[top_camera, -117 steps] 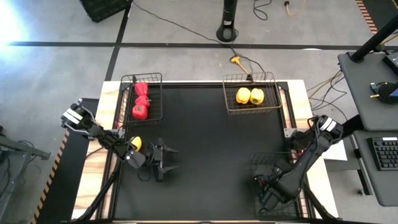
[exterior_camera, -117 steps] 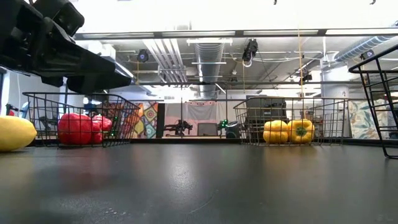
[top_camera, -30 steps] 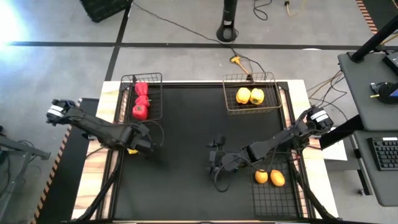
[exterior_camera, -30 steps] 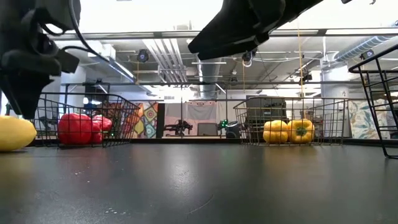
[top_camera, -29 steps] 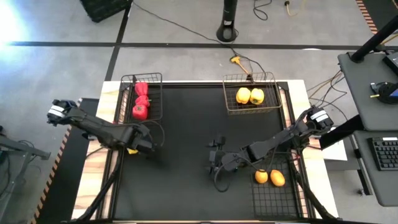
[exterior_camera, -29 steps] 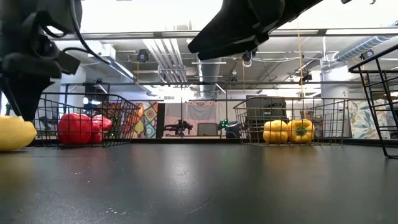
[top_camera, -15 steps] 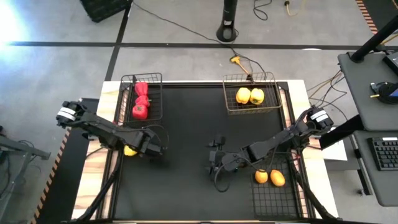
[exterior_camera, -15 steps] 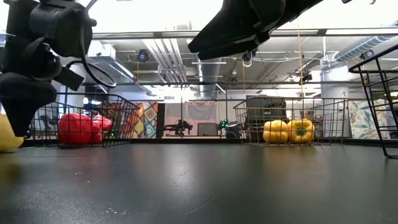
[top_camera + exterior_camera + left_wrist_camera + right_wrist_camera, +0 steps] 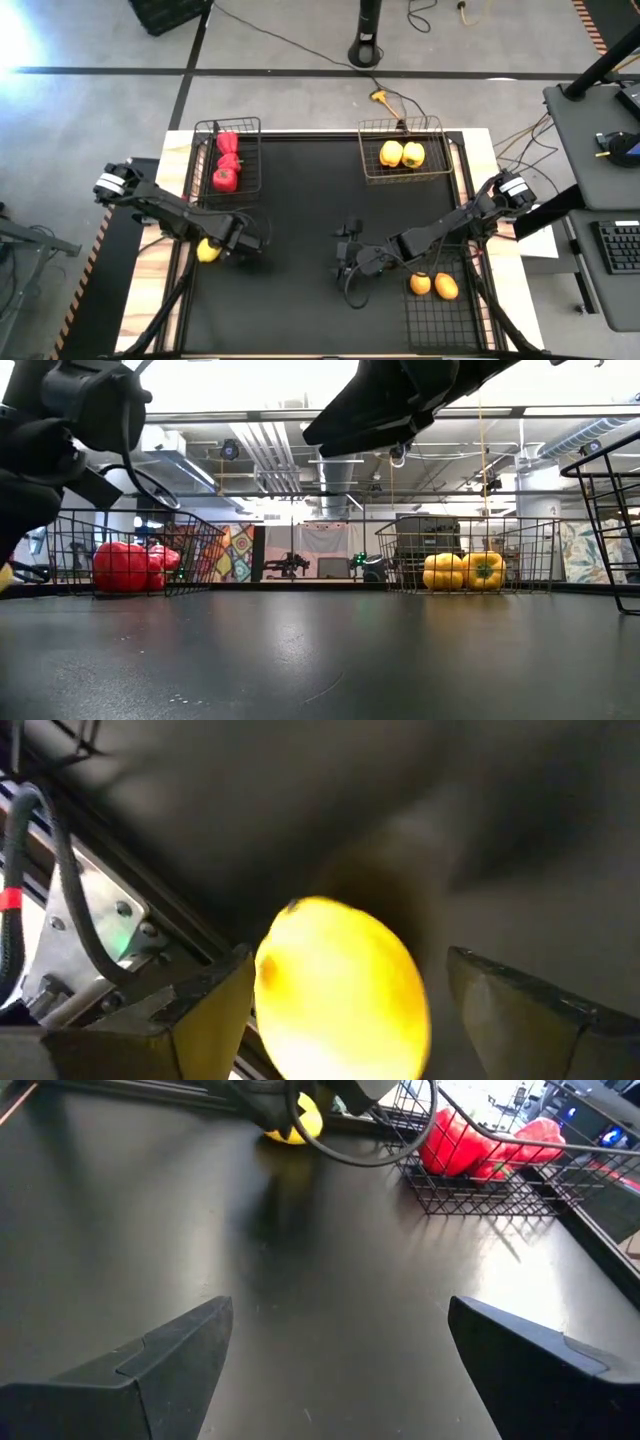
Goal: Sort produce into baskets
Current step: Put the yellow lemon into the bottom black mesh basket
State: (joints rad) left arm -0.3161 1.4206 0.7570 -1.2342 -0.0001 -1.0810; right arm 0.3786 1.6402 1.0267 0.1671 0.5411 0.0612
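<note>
A yellow citrus fruit (image 9: 345, 990) lies on the black mat near the table's left edge (image 9: 207, 250). My left gripper (image 9: 350, 1020) stands open over it, pointing steeply down, one finger on either side. My right gripper (image 9: 345, 262) hangs open above the middle of the mat, holding nothing (image 9: 340, 1370). Red peppers (image 9: 226, 165) sit in the black basket (image 9: 250, 150) at the far left. Two yellow peppers (image 9: 402, 154) sit in the tan basket (image 9: 435, 172) at the far right. Two orange fruits (image 9: 433, 286) lie in the black basket (image 9: 440, 320) at the near right. My left gripper's one finger (image 9: 200, 1010) lies right against the fruit's side (image 9: 265, 970); I cannot tell whether it touches. The other finger (image 9: 520, 1010) stands apart from the fruit by a gap. The fruit rests on the mat.
The mat's middle (image 9: 310, 200) lies bare between the baskets. A metal frame rail with cables (image 9: 90, 920) runs along the table's left edge beside the fruit. Beyond the table stand a black crate (image 9: 165, 12), a stand's base (image 9: 367, 50) and a side desk (image 9: 610, 190).
My left gripper has come down and a little toward the table's near edge, rolling as it went, and now straddles the fruit. In the low view nearly all of the fruit is out of frame, past the left edge. My right gripper has kept still.
</note>
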